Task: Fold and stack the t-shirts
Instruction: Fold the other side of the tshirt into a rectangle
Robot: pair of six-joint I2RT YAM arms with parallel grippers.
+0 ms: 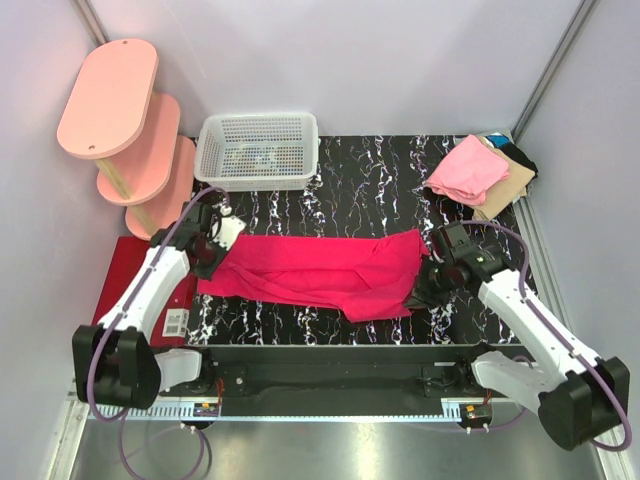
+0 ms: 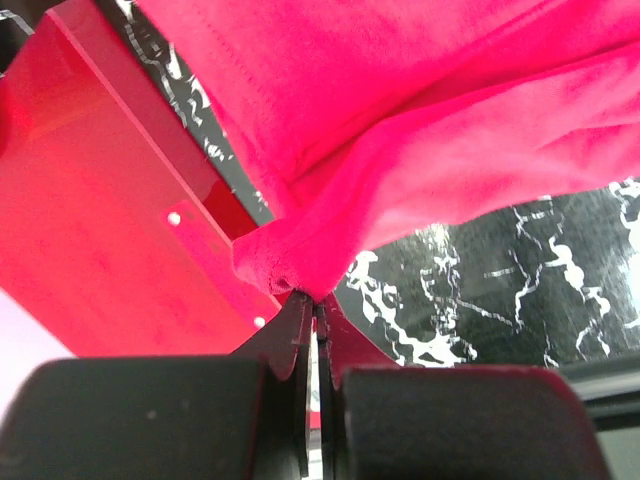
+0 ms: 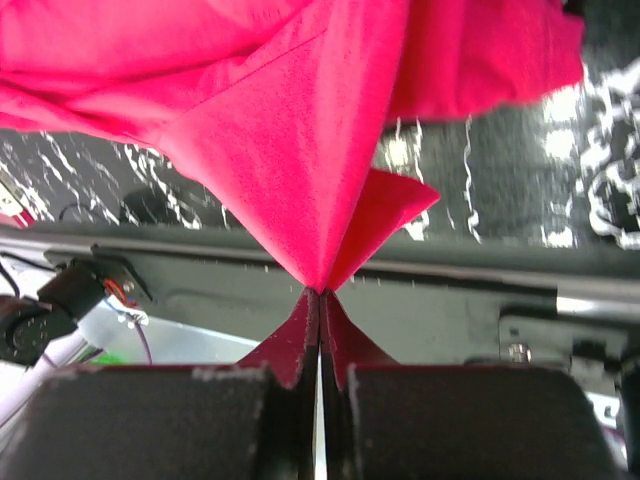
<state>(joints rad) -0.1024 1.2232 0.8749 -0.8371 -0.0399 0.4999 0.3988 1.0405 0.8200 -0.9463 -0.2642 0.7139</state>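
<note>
A bright magenta-red t-shirt lies stretched sideways across the black marbled table, folded lengthwise. My left gripper is shut on its left end, and the left wrist view shows cloth bunched at the left gripper. My right gripper is shut on the shirt's right edge; in the right wrist view the fabric rises in a taut peak from the right gripper. Folded t-shirts are stacked at the back right: a light pink one over a tan one and a black one.
A white mesh basket stands at the back left of the table. A pink tiered shelf stands left of it. A flat dark red mat lies under the left arm. The table's metal front rail runs near the right gripper.
</note>
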